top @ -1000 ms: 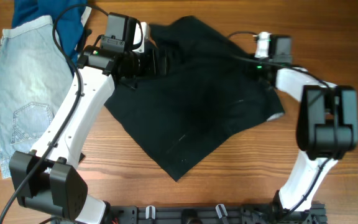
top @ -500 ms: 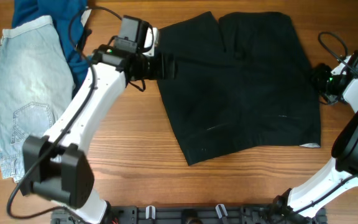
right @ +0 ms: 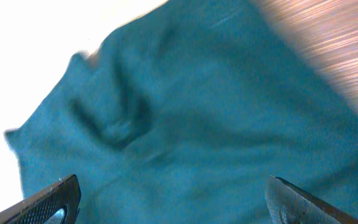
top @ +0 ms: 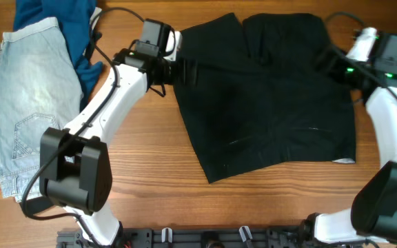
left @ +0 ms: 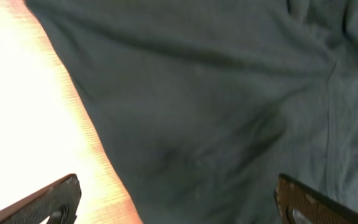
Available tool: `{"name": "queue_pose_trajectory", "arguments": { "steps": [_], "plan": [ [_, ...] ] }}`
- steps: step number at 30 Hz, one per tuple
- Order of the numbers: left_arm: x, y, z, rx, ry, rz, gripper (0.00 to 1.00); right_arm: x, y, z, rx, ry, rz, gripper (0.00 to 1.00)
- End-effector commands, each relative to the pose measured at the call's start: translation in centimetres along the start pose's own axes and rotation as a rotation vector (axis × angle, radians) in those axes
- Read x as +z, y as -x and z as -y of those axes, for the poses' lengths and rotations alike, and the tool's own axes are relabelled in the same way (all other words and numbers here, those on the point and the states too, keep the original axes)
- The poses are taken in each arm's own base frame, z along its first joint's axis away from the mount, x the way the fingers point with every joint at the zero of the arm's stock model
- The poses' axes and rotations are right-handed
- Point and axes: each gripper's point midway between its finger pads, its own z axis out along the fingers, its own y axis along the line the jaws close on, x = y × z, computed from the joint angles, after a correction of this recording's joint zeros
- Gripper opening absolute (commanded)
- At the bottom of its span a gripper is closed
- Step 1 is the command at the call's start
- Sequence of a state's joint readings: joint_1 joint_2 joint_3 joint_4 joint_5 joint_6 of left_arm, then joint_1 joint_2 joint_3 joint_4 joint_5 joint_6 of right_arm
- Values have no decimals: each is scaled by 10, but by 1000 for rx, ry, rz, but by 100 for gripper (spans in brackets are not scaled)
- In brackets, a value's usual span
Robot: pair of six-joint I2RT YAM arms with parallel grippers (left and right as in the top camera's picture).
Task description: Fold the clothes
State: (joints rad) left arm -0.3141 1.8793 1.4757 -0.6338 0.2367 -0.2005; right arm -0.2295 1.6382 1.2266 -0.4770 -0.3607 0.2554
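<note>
Black shorts (top: 267,103) lie spread flat, with the left gripper (top: 187,71) and right gripper (top: 326,63) over their far corners, both with fingers wide apart.

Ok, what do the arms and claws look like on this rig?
The left arm and right arm have white links with black joints and black cables looping off them. A green light glows on the right one. The claw fingers are dark with a fine textured face.
</note>
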Motion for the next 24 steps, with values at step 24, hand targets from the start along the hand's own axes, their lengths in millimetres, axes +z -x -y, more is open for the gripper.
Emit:
{"name": "queue_pose_trajectory", "arguments": {
  "steps": [24],
  "plan": [
    [-19, 28, -97, -49, 121, 82, 100, 25, -203, -4, -73, -245, -524, 100]
  ]
}}
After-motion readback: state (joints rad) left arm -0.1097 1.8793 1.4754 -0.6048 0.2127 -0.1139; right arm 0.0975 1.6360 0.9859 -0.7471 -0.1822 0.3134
